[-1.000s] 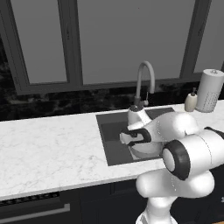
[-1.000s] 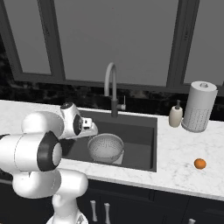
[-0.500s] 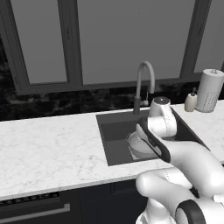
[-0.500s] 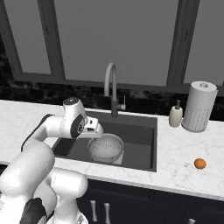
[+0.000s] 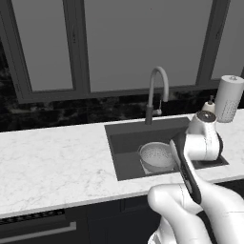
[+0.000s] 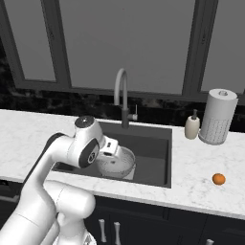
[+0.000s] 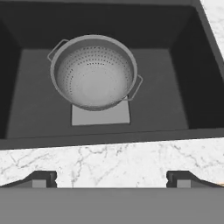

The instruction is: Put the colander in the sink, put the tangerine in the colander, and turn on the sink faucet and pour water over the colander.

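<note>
The colander (image 7: 93,72) stands upright in the sink (image 7: 183,57), over the light grey patch at the bottom, and nothing lies in it. It also shows as a silver bowl (image 5: 156,156) (image 6: 116,163) in both base views. My gripper (image 7: 112,181) is open and empty, above the marble strip at the sink's front edge, looking down at the colander. The tangerine (image 6: 218,179) lies on the counter right of the sink. The sink faucet (image 5: 157,90) (image 6: 122,95) rises behind the basin, with no water running.
A tall white perforated cylinder (image 6: 217,117) and a small soap dispenser (image 6: 192,127) stand at the back right of the counter. White marble (image 5: 52,162) stretches left of the sink. Dark windows run along the wall behind.
My hand has lifted away from the colander and drawn back toward the sink's front edge. The colander stays in the basin and the tangerine has not moved.
</note>
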Motion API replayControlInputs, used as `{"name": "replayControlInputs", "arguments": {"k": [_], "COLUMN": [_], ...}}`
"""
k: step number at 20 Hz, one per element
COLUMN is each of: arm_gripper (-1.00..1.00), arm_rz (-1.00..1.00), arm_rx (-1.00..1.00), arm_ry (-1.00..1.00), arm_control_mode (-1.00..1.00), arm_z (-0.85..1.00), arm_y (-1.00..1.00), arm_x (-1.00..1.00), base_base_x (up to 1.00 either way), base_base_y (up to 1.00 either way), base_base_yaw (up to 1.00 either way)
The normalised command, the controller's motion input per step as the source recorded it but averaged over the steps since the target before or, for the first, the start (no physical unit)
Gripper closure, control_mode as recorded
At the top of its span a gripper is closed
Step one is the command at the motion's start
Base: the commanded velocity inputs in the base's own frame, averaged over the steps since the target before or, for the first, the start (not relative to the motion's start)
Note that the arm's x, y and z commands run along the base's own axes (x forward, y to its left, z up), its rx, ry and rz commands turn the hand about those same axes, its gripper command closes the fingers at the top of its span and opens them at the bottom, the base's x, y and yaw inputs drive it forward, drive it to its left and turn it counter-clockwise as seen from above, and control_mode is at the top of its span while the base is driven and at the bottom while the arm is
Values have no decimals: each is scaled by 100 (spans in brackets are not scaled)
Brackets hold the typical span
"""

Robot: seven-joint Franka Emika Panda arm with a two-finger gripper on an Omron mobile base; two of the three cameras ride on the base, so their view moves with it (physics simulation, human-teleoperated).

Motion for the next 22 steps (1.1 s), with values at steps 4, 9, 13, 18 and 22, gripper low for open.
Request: {"name": "replayControlInputs", "arguments": {"k": [4,9,13,18,22], "arm_gripper": [-100,-100,-100,-100,-100], "arm_rz": [-5,-7,-14,-16,-19], "arm_rx": [3,1,1,1,4], "arm_ry": [0,1,0,0,0], "arm_control_mode": [-100,-100,-100,-100,-100], "arm_z": [76,70,21,0,0], "arm_y": [-56,-51,-62,-66,-71], "arm_x": [-3,-7,-14,-13,-15], "base_base_x": [0,0,0,0,0], "base_base_y": [0,0,0,0,0], "base_base_yaw": [0,0,0,0,0]}}
